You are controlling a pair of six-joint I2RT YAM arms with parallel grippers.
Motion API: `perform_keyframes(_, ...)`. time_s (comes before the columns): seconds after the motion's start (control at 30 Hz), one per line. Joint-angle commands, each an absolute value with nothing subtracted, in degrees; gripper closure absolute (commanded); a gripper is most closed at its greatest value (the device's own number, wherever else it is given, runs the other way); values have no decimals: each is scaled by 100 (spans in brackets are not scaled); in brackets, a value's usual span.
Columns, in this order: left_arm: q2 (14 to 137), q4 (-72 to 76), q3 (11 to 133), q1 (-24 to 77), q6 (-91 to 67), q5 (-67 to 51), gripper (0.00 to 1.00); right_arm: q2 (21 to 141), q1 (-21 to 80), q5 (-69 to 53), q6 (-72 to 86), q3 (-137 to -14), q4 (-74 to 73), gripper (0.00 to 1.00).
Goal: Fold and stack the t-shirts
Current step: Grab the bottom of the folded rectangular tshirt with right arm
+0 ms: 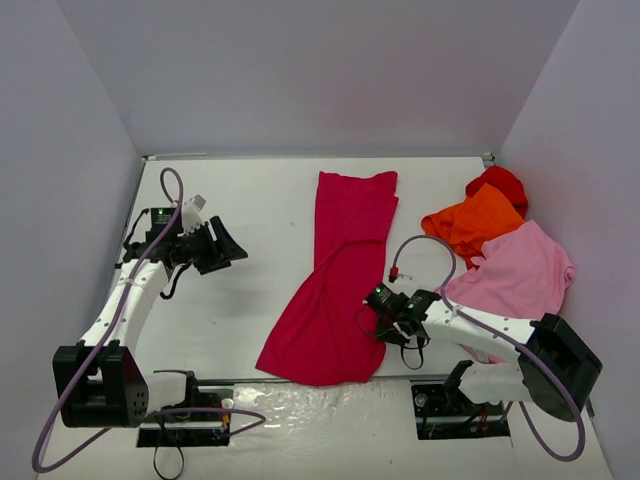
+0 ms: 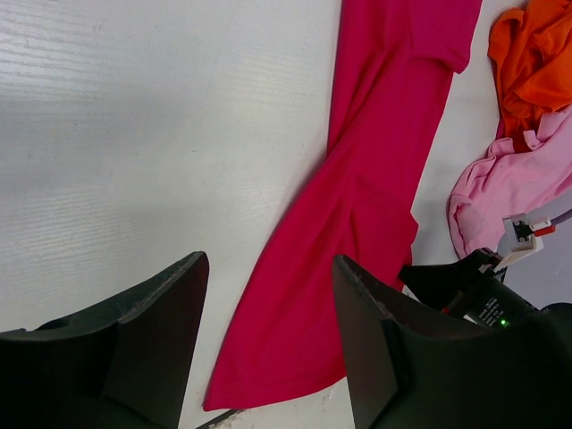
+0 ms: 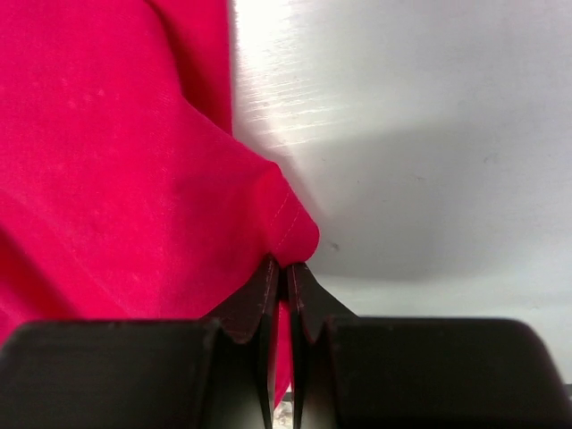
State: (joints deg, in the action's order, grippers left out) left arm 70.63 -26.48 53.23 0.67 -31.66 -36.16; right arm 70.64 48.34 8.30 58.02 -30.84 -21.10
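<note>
Your right claw (image 3: 286, 268) pinching crimson t-shirt (image 3: 107, 161) at its edge, your left claw (image 1: 222, 245) spread partway over desk (image 1: 250, 200), empty

I see a white table (image 1: 240, 300) with a faint streaky grain, and glare shining along its near edge. Pale grey walls (image 1: 320, 70) box it in on the left, back and right. A thin metal strip (image 1: 300, 156) runs along its far edge.
</note>
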Motion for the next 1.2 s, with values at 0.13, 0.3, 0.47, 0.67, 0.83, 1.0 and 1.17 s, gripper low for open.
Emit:
perform_keyframes(0.13, 7040, -2420, 5766, 35, -3118, -3717, 46, 7190, 5178, 980, 5453, -3904, -2457, 100)
perform_keyframes(0.3, 7019, -2326, 5714, 35, -3172, -3754, 46, 7663, 6075, 1248, 5662, -4616, -2733, 100)
perform_keyframes(0.47, 6982, -2244, 5637, 35, -3214, -3800, 46, 8622, 6957, 1324, 5786, -5121, -2751, 100)
perform_keyframes(0.67, 6906, -2278, 5587, 35, -3188, -3844, 46, 9799, 7770, 1182, 5647, -5899, -2751, 100)
perform_keyframes(0.83, 6820, -2317, 5571, 35, -3166, -3839, 46, 10344, 8351, 1122, 5530, -6393, -2779, 100)
perform_keyframes(1.0, 6848, -2215, 5544, 35, -3222, -3844, 46, 10371, 8490, 1338, 5486, -6508, -2861, 97)
perform_keyframes(1.17, 6857, -2178, 5537, 35, -3252, -3843, 46, 9893, 8586, 2027, 5648, -6643, -2977, 53)
